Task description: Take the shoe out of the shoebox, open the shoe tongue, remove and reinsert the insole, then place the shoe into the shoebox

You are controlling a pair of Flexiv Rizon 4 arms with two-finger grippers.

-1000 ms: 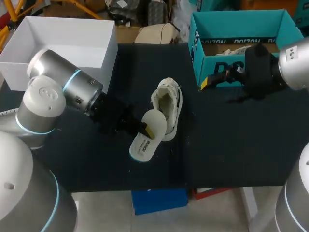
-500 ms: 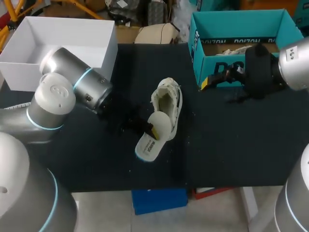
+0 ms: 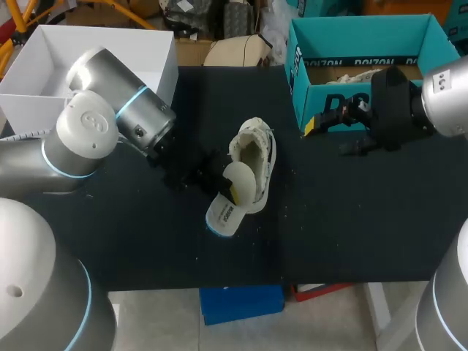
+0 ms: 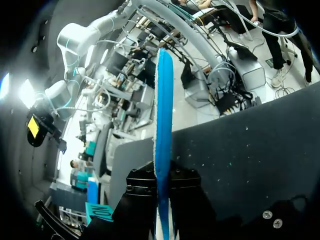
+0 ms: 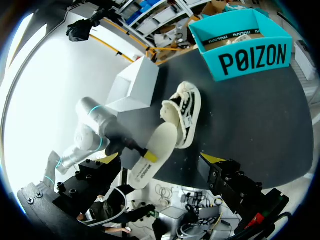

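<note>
At table centre: cream sneaker (image 3: 257, 157) set on black table (image 3: 351, 219), outside teal shoebox (image 3: 358, 35), well apart from it. Insole (image 3: 223, 214) pinched between fingers of left gripper (image 4: 162, 176), seen edge-on there. White upper face, blue underside. One end laid against sneaker's opening, other end raised well above table. Right gripper (image 3: 325, 130) held just before shoebox's front wall, fingers spread wide, nothing between them. White open box (image 3: 95, 51) placed at far left corner.
</note>
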